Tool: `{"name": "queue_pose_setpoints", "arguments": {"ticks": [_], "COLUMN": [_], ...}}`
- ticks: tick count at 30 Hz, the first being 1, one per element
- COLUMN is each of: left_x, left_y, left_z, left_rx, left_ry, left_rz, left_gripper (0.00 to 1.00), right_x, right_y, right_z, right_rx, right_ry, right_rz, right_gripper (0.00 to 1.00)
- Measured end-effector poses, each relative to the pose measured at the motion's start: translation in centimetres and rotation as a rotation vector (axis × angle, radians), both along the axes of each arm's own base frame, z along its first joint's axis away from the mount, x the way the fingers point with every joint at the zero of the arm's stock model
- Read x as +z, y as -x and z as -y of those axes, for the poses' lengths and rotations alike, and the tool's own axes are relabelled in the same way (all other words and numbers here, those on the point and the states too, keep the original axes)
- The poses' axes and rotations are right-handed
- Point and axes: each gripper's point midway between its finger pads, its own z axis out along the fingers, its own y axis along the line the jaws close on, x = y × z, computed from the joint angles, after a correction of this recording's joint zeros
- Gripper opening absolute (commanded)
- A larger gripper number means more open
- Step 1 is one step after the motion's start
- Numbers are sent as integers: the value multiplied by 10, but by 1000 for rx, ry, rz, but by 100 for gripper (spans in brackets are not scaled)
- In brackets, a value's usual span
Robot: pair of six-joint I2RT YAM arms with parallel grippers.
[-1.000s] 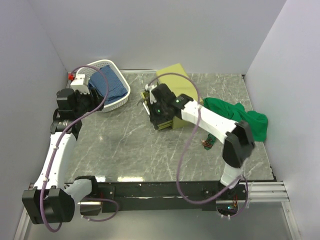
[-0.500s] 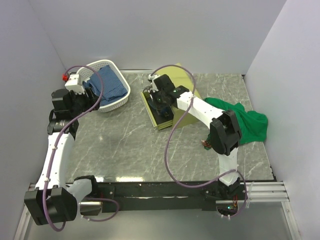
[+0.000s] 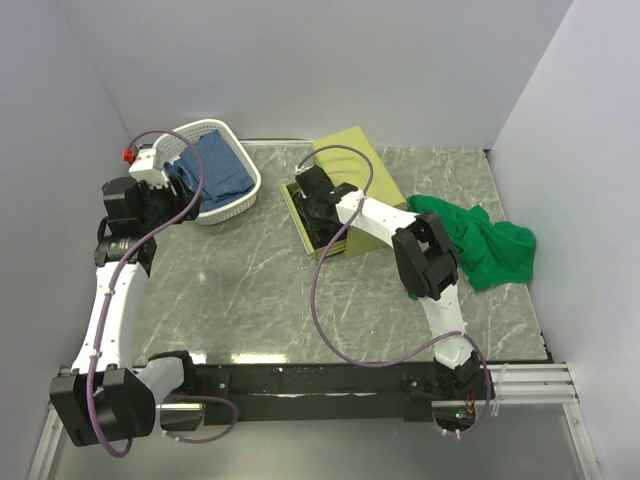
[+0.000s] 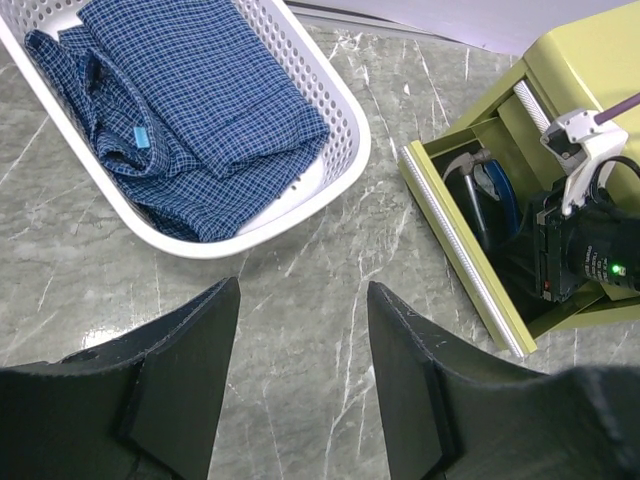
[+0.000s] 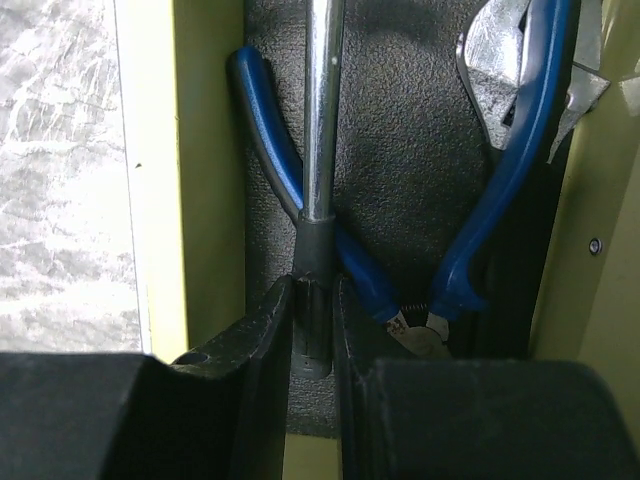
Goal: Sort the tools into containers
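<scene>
In front of the olive-green chest (image 3: 355, 168), on its near side, I make out no loose tool on the marble table (image 3: 250, 300). To the chest's near right, by the edge of the green cloth (image 3: 485, 245), lies a small dark thing too small to name. Left of the chest, the left gripper (image 4: 300, 295) hangs over bare marble with its fingers apart and nothing between them.

On the chest's left side a drawer (image 4: 460, 250) stands open, and here the work is. The right gripper (image 5: 312, 300) reaches into it, clenched on the black grip of the hammer (image 5: 322, 150). The hammer's long axis runs parallel to the drawer front, with the chrome shaft leading straight away from the fingers. Its head points to the drawer end nearer the basket (the left wrist view catches it there). Whether it rests on the liner or hangs just above, I cannot tell. Under the shaft lie the blue-handled pliers (image 5: 362, 275), handles spread.

Farther off, left of the chest, the white basket (image 4: 352, 150) holds only a folded blue cloth (image 4: 200, 110), with no tool showing.

I judge the sort begun but unfinished: the pliers are stowed, and the hammer is in the drawer but not yet let go. Another tool's silver jaws show in the drawer by the pliers' right handle; any other tools are nowhere in sight, so I cannot say whether they already sit inside the chest.
</scene>
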Motion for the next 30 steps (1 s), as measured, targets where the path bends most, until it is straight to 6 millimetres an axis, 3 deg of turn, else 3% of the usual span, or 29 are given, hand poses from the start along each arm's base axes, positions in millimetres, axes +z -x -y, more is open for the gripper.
{"name": "queue_pose_setpoints", "arguments": {"ticks": [2,4,5,6,10,15,19,22,24,28,30], "left_x": [-1,-1,-1,-1,0,3,8,12,14,16,18], "left_y": [0,0,0,0,0,0,0,0,-1,0,2], "left_z": [0,-1,-1,0,3,9,14,19,23,34,40], "left_rx": [-1,-2,-2,-2,-11,-28,-52,-75,-94,-144,-172], "left_ry": [2,3,5,8,33,64,91,110,121,131,135], "left_rz": [-2,-4,-5,-5,-4,-2,12,24,28,35,43], "left_gripper": [59,59,60,60,60,60,60,60,61,61,60], "right_x": [0,0,0,1,13,61,126,162,170,154,134], "right_y": [0,0,0,0,1,10,22,47,67,116,140], "right_z": [0,0,0,0,4,4,11,22,32,64,92], "right_rx": [-6,-10,-15,-22,-36,-11,16,125,228,472,604], "right_ry": [4,7,6,4,2,-44,-126,-171,-170,-95,-44], "right_rz": [6,11,11,12,23,64,153,191,203,163,112], "right_gripper": [15,21,25,38,54,59,59,59,59,62,72]}}
